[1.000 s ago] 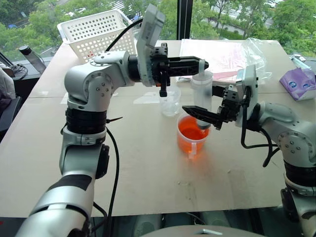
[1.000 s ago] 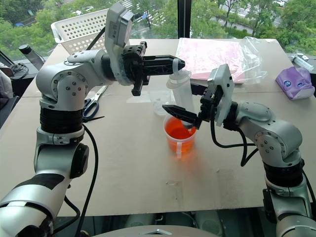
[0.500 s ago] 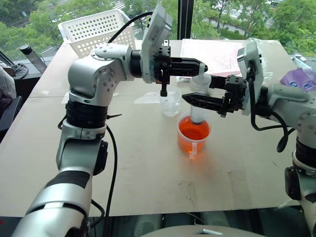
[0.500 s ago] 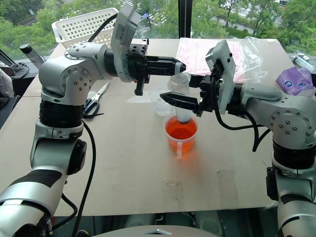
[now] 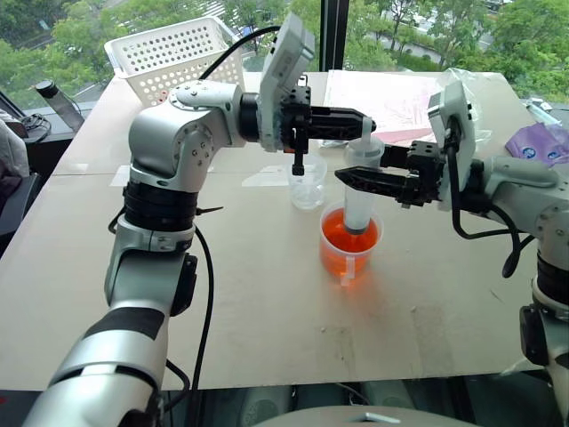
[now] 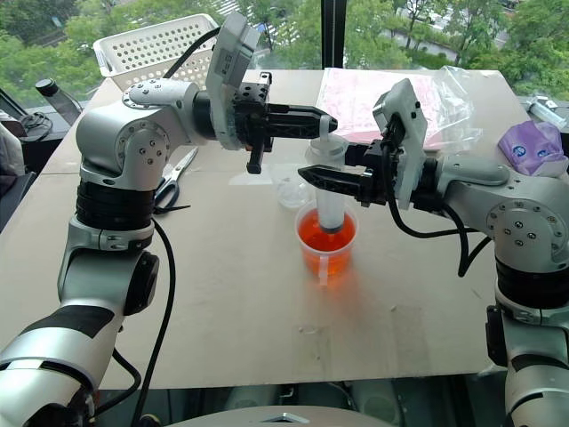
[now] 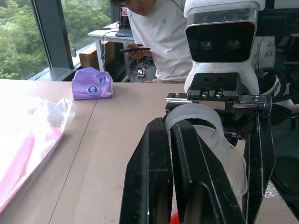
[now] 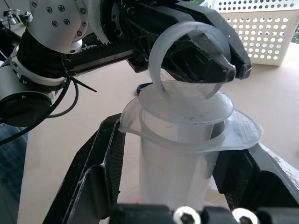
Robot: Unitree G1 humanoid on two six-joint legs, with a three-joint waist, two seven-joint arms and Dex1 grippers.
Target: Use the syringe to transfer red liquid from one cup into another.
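The syringe [image 5: 360, 182] is made of clear, slightly frosted plastic, as are the handled cup [image 5: 348, 242] and the small cup [image 5: 307, 185]. The red liquid [image 5: 342, 240] is seen as translucent and glossy. The table [image 5: 267, 294] is surfaced in matt, scuffed board. The basket [image 5: 173, 58] is moulded in perforated white plastic, and the bag [image 5: 462, 89] is formed of crinkled glossy film.

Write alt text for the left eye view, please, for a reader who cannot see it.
A clear syringe stands upright, tip in the handled cup of red liquid. The right gripper is open around its barrel, and the left gripper grips its plunger top.
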